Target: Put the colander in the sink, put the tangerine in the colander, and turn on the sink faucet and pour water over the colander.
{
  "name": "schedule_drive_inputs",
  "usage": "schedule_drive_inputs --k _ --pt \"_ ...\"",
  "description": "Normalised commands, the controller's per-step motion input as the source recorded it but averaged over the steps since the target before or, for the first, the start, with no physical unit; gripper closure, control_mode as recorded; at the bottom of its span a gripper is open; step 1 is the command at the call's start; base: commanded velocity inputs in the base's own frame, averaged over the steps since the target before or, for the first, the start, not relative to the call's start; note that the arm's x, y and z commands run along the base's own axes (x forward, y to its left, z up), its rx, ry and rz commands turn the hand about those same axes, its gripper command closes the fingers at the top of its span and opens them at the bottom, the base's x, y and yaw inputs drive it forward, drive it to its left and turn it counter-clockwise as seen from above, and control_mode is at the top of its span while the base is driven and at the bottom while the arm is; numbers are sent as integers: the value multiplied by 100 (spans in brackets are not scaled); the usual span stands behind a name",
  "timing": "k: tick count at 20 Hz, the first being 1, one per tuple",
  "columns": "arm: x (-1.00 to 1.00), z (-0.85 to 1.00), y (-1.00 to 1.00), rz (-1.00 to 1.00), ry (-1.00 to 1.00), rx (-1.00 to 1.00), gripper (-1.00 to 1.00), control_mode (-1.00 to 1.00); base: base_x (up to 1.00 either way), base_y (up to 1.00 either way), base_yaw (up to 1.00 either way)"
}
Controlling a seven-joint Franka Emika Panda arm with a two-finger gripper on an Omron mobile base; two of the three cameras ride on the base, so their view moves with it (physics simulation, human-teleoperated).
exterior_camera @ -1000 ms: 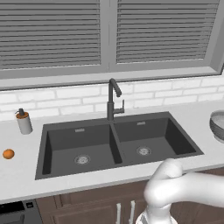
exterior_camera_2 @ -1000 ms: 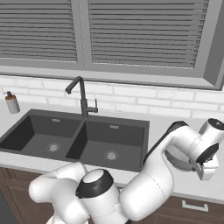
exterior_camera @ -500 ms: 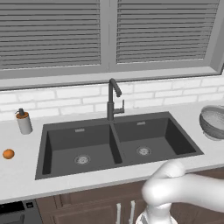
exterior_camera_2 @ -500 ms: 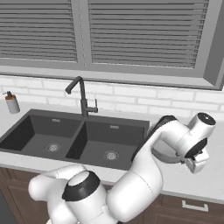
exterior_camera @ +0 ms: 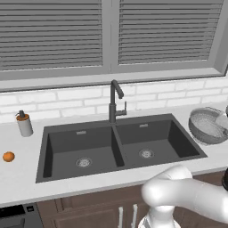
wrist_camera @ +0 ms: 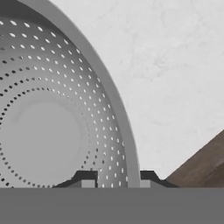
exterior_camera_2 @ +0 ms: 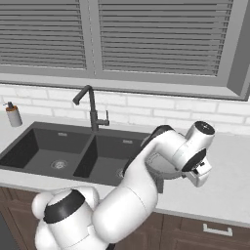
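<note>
Silver perforated colander (wrist_camera: 52, 127), tilted

Pale speckled stone countertop (exterior_camera: 20, 178) has a small grey soap dispenser bottle (exterior_camera: 24, 124) standing at its back left. White brick backsplash (exterior_camera: 67, 100) behind it, grey slatted window blinds (exterior_camera: 53, 33) above, brown wooden cabinet fronts (exterior_camera_2: 195, 229) underneath.

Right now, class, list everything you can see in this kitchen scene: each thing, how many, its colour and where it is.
colander: one, silver, lifted right of the sink, rim in the gripper
tangerine: one, orange, counter left of the sink
sink: one, dark grey, two basins
faucet: one, dark grey, behind the sink
soap bottle: one, grey, counter at back left
blinds: two, grey, window above
gripper: one, dark tips, shut on the colander rim
</note>
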Motion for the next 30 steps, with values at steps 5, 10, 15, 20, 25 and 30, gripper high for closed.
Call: schedule_drive_inputs --k 5,10,15,20,25,30 --pt "0 14 53 21 0 -3 100 -100 0 0 0" --pt "7 7 52 16 0 -4 100 -100 0 0 0" --pt "22 1 59 4 3 -9 100 -100 0 0 0" --pt "34 0 60 0 6 -9 100 -100 0 0 0" --pt "35 0 42 0 4 -5 100 -100 0 0 0" --pt "30 0 21 1 2 -1 100 -100 0 0 0"
